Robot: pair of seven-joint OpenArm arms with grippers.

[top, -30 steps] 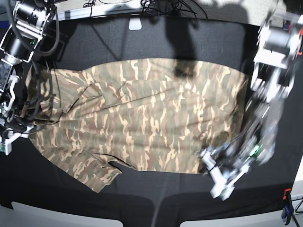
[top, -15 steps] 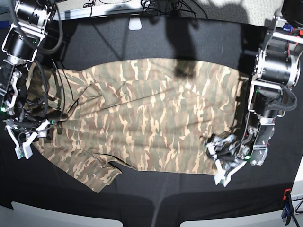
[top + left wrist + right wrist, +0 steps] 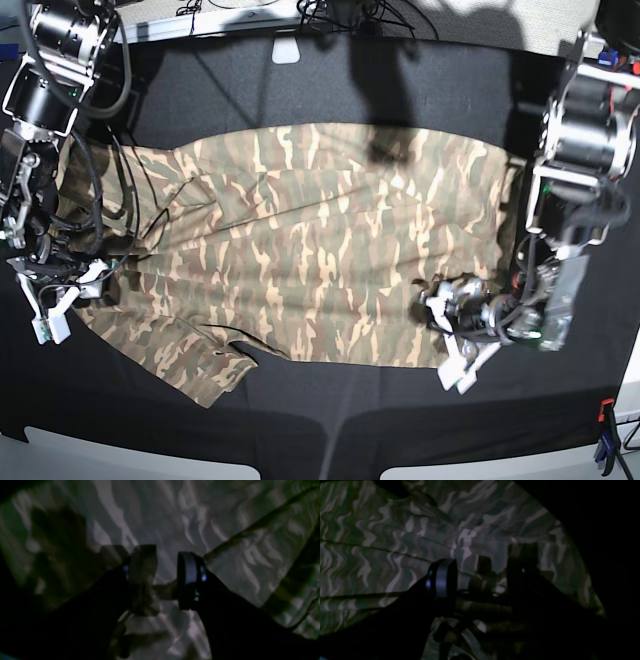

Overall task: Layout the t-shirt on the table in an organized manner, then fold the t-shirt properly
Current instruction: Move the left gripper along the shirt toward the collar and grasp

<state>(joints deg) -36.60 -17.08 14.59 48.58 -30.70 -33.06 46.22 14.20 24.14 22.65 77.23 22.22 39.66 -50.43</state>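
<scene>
The camouflage t-shirt (image 3: 320,260) lies spread out across the black table (image 3: 330,420), with a sleeve folded at its lower left. My left gripper (image 3: 447,335) is at the shirt's lower right hem. In the left wrist view it (image 3: 166,580) is open, with cloth below both fingers and a strip of fabric crossing the gap. My right gripper (image 3: 62,300) is at the shirt's left edge. In the right wrist view it (image 3: 482,576) stands open over the t-shirt (image 3: 370,542), a raised fold of fabric between its fingers.
A small white object (image 3: 285,50) sits at the table's back edge beside dangling cables. A red and blue clamp (image 3: 605,430) grips the front right corner. Both arms' cables hang over the shirt's ends.
My left gripper has moved lower at the shirt's lower right hem. My right gripper has shifted right, onto the shirt's left edge.
</scene>
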